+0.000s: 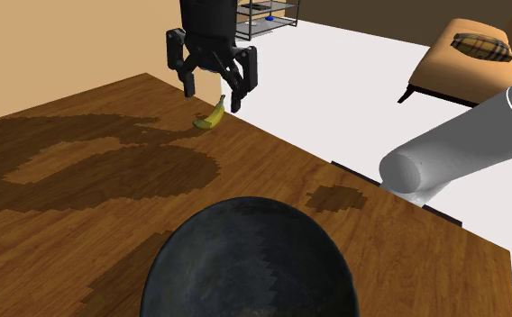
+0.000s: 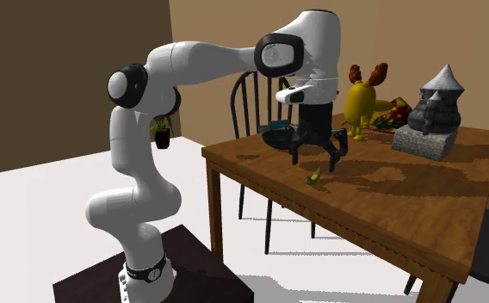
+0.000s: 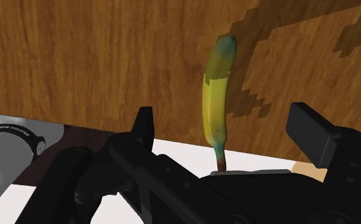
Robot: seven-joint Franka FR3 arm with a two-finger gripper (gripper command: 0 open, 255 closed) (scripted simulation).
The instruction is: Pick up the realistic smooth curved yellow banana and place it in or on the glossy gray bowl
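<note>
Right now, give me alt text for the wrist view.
A yellow banana with greenish ends lies on the wooden table, between the black fingers of the open gripper, untouched by them.

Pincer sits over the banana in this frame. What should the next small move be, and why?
Probably a short descent straight down. The pincer is open and hangs above the banana without touching it. In the wrist view the banana lies roughly centred between the two fingers, so no sideways correction seems needed before they straddle it.
</note>
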